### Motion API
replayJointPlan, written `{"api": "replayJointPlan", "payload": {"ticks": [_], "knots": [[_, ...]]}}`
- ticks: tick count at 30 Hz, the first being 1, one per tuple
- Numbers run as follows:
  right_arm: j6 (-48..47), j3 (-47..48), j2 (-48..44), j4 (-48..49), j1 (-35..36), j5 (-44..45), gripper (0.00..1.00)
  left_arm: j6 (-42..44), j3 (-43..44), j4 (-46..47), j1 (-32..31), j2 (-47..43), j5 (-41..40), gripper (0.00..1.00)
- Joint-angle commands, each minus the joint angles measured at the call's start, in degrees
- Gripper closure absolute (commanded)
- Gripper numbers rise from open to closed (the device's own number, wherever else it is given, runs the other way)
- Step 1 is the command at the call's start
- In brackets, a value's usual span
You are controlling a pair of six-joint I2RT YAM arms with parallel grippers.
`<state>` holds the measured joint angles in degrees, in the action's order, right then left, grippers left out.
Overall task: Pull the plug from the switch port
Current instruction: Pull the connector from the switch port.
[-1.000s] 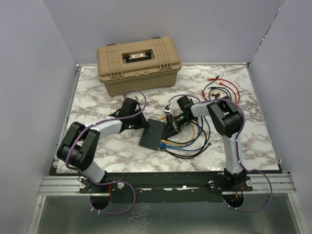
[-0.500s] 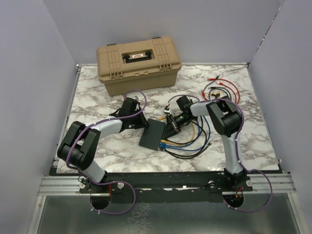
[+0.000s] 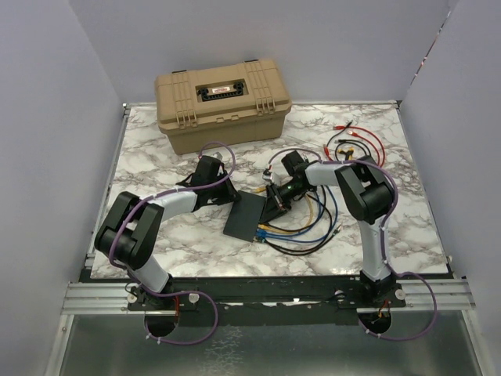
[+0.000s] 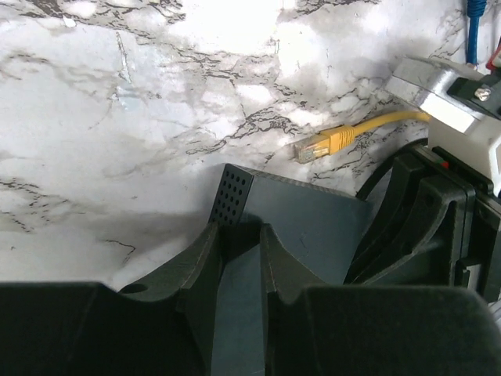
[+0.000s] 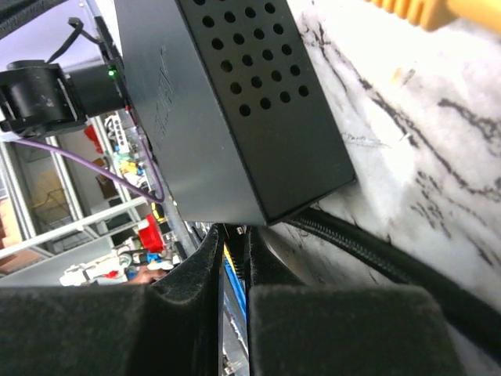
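The switch (image 3: pixel 244 216) is a flat black box in the middle of the marble table (image 3: pixel 156 149), with blue and yellow cables (image 3: pixel 301 231) at its lower right corner. My left gripper (image 3: pixel 225 197) is at its upper left corner. In the left wrist view the left gripper (image 4: pixel 239 239) is shut on the switch (image 4: pixel 313 223). My right gripper (image 3: pixel 273 202) is at the switch's right edge. In the right wrist view the right gripper (image 5: pixel 232 239) is almost closed just under a corner of the switch (image 5: pixel 235 102). A thin blue strip (image 5: pixel 232 286) shows in its gap.
A loose yellow plug (image 4: pixel 322 144) lies on the marble beside the switch. A black braided cable (image 5: pixel 376 258) runs under the switch. A tan toolbox (image 3: pixel 223 102) stands at the back. Red and black clip leads (image 3: pixel 356 141) lie at the back right.
Both arms have shifted slightly. The switch and cables stay where they were.
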<state>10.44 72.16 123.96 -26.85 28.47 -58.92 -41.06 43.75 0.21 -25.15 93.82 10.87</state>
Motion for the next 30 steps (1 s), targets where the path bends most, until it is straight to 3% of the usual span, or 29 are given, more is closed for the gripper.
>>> {"api": "replayJointPlan", "payload": {"ticks": [1, 15, 16, 20, 22, 30], "knots": [[-3.51, -4.24, 0.15, -5.15, 0.58, 17.17, 1.0, 1.97, -6.76, -14.84, -0.72, 9.46, -6.18, 0.98], [-3.47, -4.39, -7.32, -6.83, 0.61, 21.91, 0.99, 1.92, -6.88, -15.06, -0.52, 10.28, -6.29, 1.0], [-3.31, -3.87, -8.05, -7.19, 0.59, 22.13, 0.97, 2.01, -6.79, -15.04, -0.52, 10.25, -6.04, 1.0], [-3.05, -2.5, -10.46, -8.06, 0.62, 23.42, 0.69, 2.45, -6.53, -15.0, -0.56, 10.39, -5.42, 1.0], [-3.45, -2.3, -11.07, -8.69, 0.62, 23.99, 0.62, 2.69, -6.36, -15.04, -0.51, 10.42, -5.18, 1.0], [-5.38, -4.23, -12.8, -11.1, 0.6, 26.43, 0.58, 2.83, -5.84, -14.95, -0.52, 10.51, -4.65, 1.0]]}}
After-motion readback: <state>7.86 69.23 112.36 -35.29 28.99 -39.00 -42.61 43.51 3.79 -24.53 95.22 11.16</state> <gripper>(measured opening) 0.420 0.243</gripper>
